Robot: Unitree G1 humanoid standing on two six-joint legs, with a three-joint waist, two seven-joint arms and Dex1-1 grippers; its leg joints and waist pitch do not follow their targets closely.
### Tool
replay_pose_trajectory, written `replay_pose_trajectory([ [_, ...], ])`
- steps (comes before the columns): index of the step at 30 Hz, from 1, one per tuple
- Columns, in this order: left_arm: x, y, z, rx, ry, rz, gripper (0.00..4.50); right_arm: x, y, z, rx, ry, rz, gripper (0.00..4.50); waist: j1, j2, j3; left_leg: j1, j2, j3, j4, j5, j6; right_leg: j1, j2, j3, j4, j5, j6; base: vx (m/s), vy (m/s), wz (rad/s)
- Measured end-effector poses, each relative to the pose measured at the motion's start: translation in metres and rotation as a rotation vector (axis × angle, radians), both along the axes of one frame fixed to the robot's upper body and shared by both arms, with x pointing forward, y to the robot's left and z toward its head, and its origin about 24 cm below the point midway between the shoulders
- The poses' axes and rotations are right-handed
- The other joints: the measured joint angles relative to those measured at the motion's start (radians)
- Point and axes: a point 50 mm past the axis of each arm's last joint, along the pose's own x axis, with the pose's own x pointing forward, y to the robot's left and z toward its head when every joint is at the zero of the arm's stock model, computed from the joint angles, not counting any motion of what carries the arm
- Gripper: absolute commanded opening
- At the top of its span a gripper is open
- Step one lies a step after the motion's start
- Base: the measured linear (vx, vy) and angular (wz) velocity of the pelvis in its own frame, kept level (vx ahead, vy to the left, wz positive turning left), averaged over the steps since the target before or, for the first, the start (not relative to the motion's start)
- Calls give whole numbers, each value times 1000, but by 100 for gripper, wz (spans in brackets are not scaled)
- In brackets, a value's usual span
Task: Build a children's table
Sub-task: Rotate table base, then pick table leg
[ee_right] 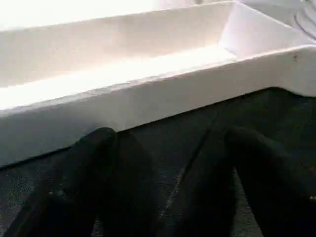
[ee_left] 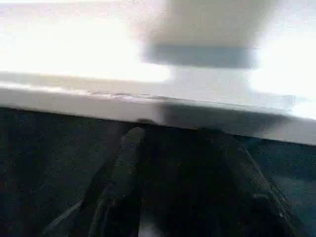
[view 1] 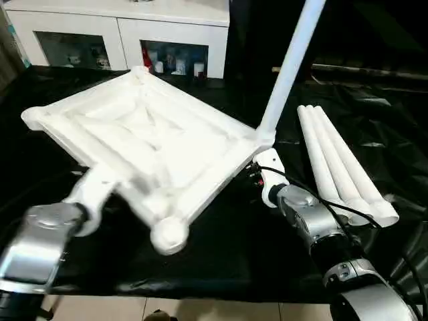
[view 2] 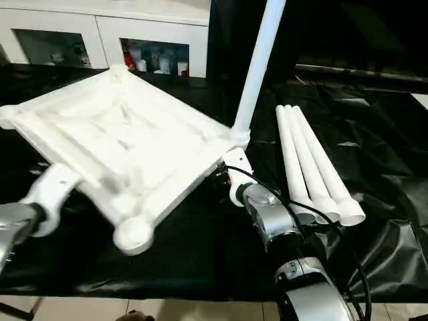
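The children's table top [view 1: 147, 140] lies upside down on the black-covered work table [view 1: 234, 247], ribs up, with its near corner socket [view 1: 168, 235] raised toward me. One white leg [view 1: 287, 67] stands upright in the right corner socket. Three loose legs [view 1: 341, 160] lie side by side to the right. My left gripper [ee_left: 182, 140] reaches the top's front-left rim [ee_left: 148, 106], fingers apart with only dark cloth between them. My right gripper [ee_right: 170, 136] is open just short of the rim [ee_right: 148, 98], near the corner that holds the leg.
A white glass-door cabinet [view 1: 120, 33] stands behind the work table. The black cover lies wrinkled at the right [view 1: 394, 134]. The table's front edge and pale floor [view 1: 200, 307] are right below my arms.
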Motion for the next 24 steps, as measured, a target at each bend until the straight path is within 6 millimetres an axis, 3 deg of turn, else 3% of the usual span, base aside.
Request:
replay_pose_trajectory([
  [4,16,-32,-5,-52,-48,-54,203,5,-15,24,-58,-57,-37,396,6,6,4,-2,0,0,1,0,0,1,0,0,-1,2,1,0,0,0],
  [9,29,-63,0,-98,-108,-130,203,8,-42,50,-99,-68,-108,396,-3,11,6,1,0,0,1,1,-1,1,0,1,-1,3,2,0,0,0],
  [14,35,-77,0,-105,-127,-164,203,8,-64,58,-130,-14,-200,396,-8,23,7,0,0,0,1,1,-1,0,1,1,0,3,2,0,0,0],
  [15,36,-79,1,-103,-130,-176,212,10,-72,62,-138,10,-242,422,-8,26,8,0,0,0,1,1,-1,0,1,1,0,3,2,0,0,0],
  [20,34,-83,11,-144,-152,-272,212,17,-99,86,-117,55,-389,441,-5,28,7,0,0,0,1,1,-1,0,1,1,0,3,2,0,0,0],
  [24,27,-92,26,-201,-179,-406,212,15,-103,74,-124,149,-419,441,-5,27,7,0,0,0,2,1,-1,-1,1,2,0,3,2,0,0,0],
])
